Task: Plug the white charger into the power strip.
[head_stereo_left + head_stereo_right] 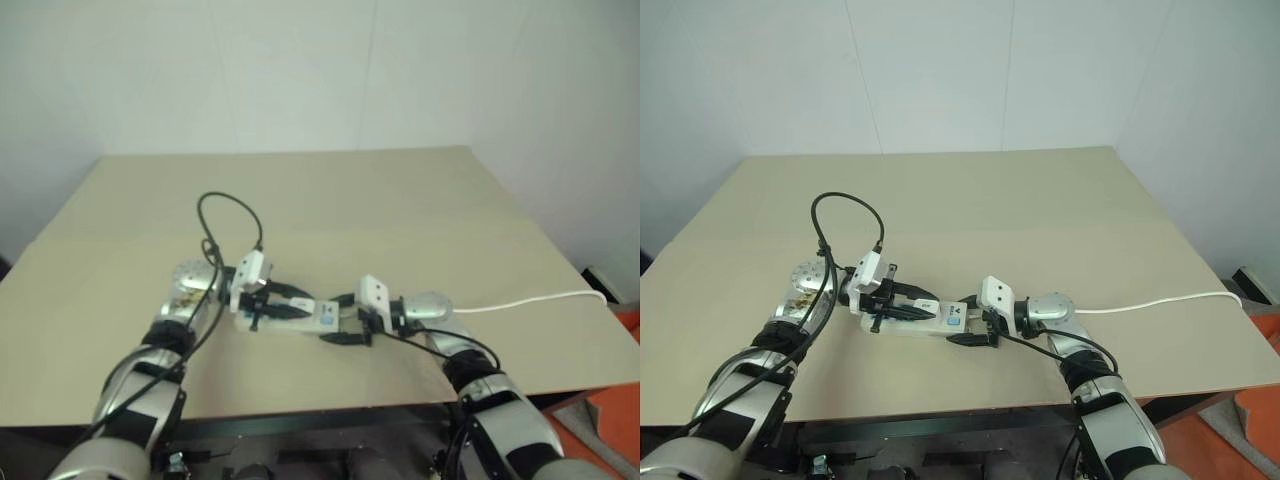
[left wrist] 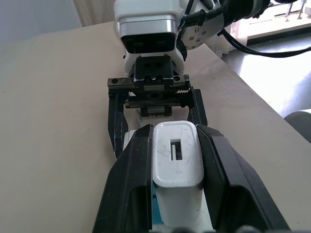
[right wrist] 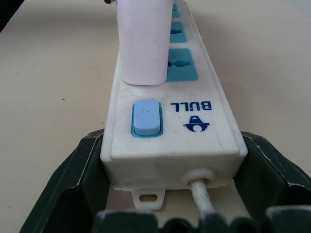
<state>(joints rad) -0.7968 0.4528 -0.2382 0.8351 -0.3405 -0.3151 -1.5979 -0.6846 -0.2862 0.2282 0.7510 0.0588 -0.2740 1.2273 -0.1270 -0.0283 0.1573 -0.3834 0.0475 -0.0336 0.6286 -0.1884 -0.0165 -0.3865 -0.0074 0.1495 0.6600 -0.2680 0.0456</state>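
Note:
The white charger (image 2: 176, 170) is a small white block clamped between the two black fingers (image 2: 133, 184) of my left gripper (image 1: 910, 303), which is shut on it. The charger (image 3: 143, 41) stands upright on the power strip (image 3: 194, 131), over the socket panel closest to the blue switch (image 3: 146, 118). Its prongs are hidden. The power strip (image 1: 940, 322) lies flat near the table's front edge. My right gripper (image 1: 975, 325) grips the strip's cord end from both sides, its fingers (image 3: 68, 179) pressed against the strip's walls.
The strip's thin white cord (image 1: 1160, 302) runs right across the tan table (image 1: 1040, 220) and off its right edge. A black cable (image 1: 840, 215) loops above my left wrist. A pale wall stands behind the table.

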